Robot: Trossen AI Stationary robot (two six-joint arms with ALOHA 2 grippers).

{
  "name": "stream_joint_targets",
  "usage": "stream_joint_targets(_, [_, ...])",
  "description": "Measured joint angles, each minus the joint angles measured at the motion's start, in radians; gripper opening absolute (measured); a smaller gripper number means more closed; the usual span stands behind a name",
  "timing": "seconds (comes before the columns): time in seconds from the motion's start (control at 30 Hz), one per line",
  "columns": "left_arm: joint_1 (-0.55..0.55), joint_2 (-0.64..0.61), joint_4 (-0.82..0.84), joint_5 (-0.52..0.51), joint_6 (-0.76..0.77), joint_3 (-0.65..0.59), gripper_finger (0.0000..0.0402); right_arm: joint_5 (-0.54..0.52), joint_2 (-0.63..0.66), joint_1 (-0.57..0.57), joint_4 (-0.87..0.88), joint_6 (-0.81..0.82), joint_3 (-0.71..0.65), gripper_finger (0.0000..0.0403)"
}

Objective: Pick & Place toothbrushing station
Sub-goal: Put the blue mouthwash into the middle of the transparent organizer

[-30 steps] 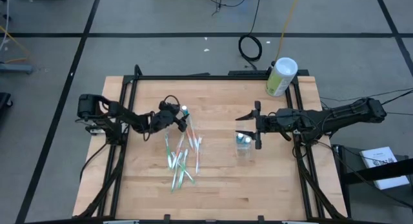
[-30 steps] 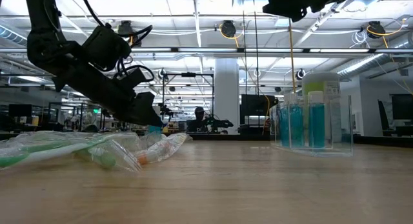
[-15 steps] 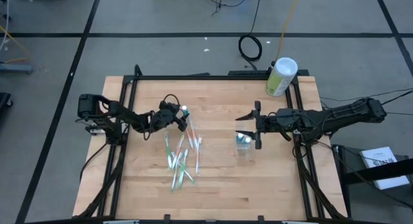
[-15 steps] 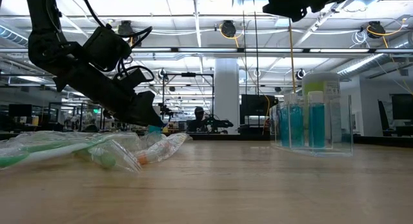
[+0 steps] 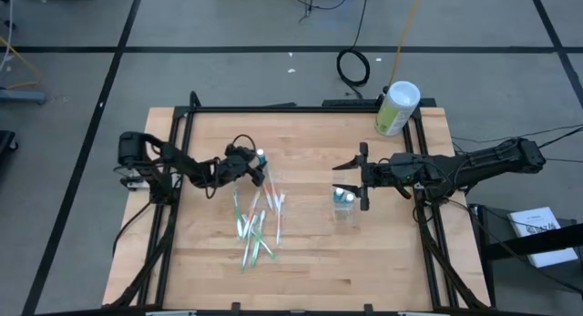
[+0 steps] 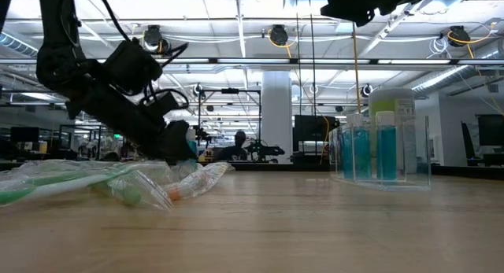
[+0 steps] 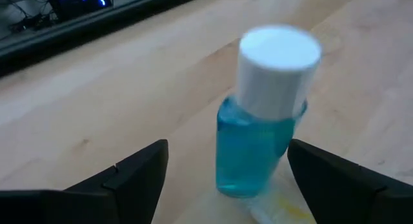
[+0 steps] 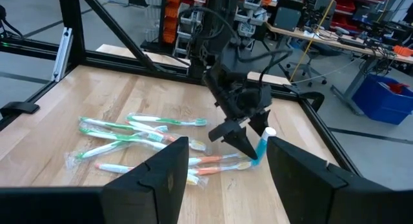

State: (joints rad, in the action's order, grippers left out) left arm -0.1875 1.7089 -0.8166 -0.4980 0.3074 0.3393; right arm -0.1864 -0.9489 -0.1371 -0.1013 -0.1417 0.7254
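Note:
A small blue bottle (image 7: 261, 143) with a white cap stands cap up at the far end of a loose pile of wrapped toothbrushes (image 5: 257, 220) left of the table's middle. My left gripper (image 5: 248, 167) is low over the table, slanting down, open. Its fingers (image 7: 139, 175) stand on either side of the bottle without touching it. The clear cup (image 5: 343, 203) stands right of the middle with blue tubes inside it. My right gripper (image 5: 363, 176) hangs open, high above and just beyond the cup, holding nothing.
A pale-green canister (image 5: 396, 107) with a white lid stands at the table's far right corner. A dark frame (image 5: 301, 107) runs round the table's edges. Bare wood lies between the toothbrush pile and the cup, and along the near edge.
My left gripper has sunk a little toward the table, coming down around the small blue bottle, and stays open. The bottle, the toothbrushes and the cup have kept their places.

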Motion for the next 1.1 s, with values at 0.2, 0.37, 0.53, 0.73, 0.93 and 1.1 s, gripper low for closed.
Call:
stream_joint_targets(0.2, [0.0, 0.11, -0.134, 0.0, 0.005, 0.001, 0.0318, 0.0, 0.0, 0.0, -0.004, 0.011, 0.0, 0.0201])
stream_joint_targets(0.37, [0.0, 0.133, -0.187, 0.0, -0.038, 0.004, 0.0319, 0.0, 0.0, 0.0, -0.004, 0.017, 0.0, 0.0201])
stream_joint_targets(0.53, [0.0, 0.13, -0.186, 0.0, -0.071, 0.008, 0.0303, 0.0, 0.0, 0.0, -0.004, 0.017, 0.0, 0.0201])
stream_joint_targets(0.73, [0.0, 0.13, -0.184, 0.0, -0.072, 0.008, 0.0275, 0.0, 0.0, 0.0, -0.004, 0.017, 0.0, 0.0201])
stream_joint_targets(0.93, [0.0, 0.13, -0.184, 0.0, -0.086, 0.008, 0.0245, 0.0, 0.0, 0.0, -0.004, 0.018, 0.0, 0.0201])
stream_joint_targets(1.1, [0.0, 0.129, -0.185, 0.001, -0.114, 0.008, 0.0228, 0.0, 0.0, 0.0, -0.004, 0.018, 0.0, 0.0201])
